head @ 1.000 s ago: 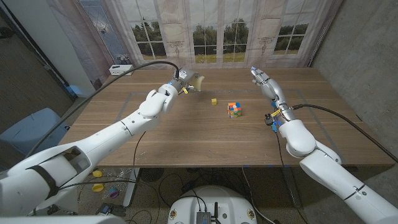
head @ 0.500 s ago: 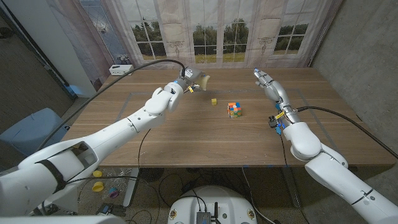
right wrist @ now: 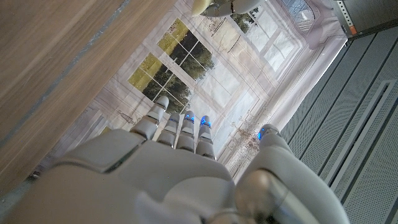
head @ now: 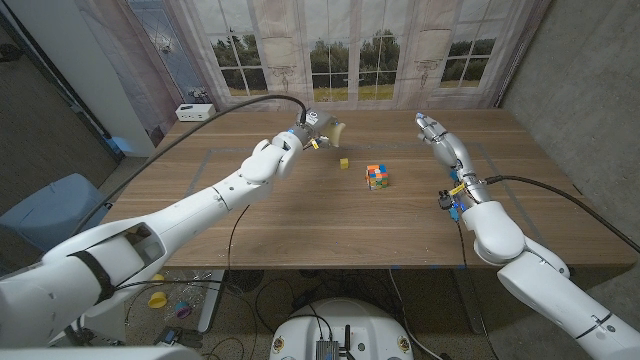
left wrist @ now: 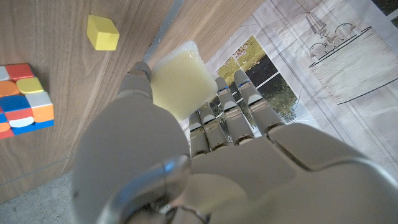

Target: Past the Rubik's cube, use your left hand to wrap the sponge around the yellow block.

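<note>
My left hand holds a pale yellow sponge in the air over the far middle of the table. In the left wrist view the sponge is pinched between thumb and fingers. A small yellow block lies on the wood just beyond the Rubik's cube, a little nearer to me than the sponge; both show in the left wrist view too, block and cube. My right hand is raised at the far right with straight fingers and holds nothing; its fingers point toward the window.
A white device sits at the table's far left corner. Curtained windows stand behind the wooden table. A black cable arcs over my left arm. A blue chair is off the table's left side.
My left hand has carried the sponge to the right, closer to the yellow block. My right hand has shifted slightly right.
</note>
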